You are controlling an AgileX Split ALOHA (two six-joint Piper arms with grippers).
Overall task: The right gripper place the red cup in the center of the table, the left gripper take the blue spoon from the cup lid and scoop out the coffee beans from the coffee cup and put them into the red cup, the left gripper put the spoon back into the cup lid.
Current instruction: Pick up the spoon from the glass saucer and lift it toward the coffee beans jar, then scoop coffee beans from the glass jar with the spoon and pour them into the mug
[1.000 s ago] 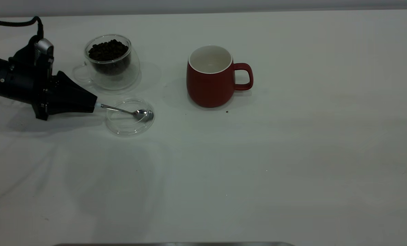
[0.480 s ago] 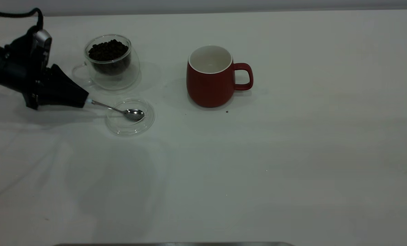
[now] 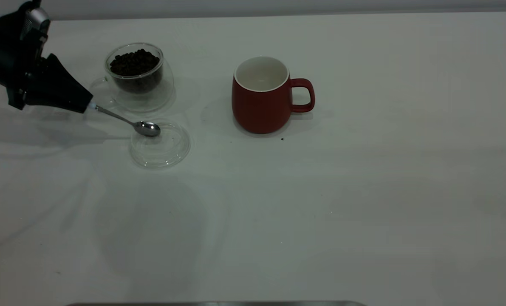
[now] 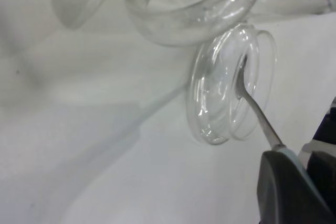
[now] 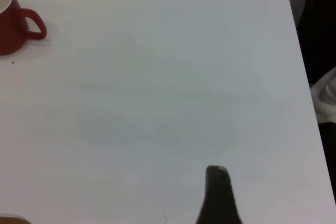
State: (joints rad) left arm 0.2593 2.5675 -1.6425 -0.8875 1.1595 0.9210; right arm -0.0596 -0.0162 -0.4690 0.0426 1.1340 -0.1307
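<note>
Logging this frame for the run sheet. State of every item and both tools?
left tool: shut on blue spoon, near table's left edge
blue spoon: held, tilted, bowl over cup lid's rim
cup lid: flat on table, nothing resting in it
coffee cup: upright, open
coffee beans: heaped in coffee cup
red cup: upright, mid-table, looks empty
right tool: parked off the work area

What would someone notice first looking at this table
Probably the red cup, standing upright and empty near the middle of the white table. Next, at the far left, the left gripper holds the spoon by its handle, bowl over the edge of the lid, just in front of the glass cup of coffee beans.
</note>
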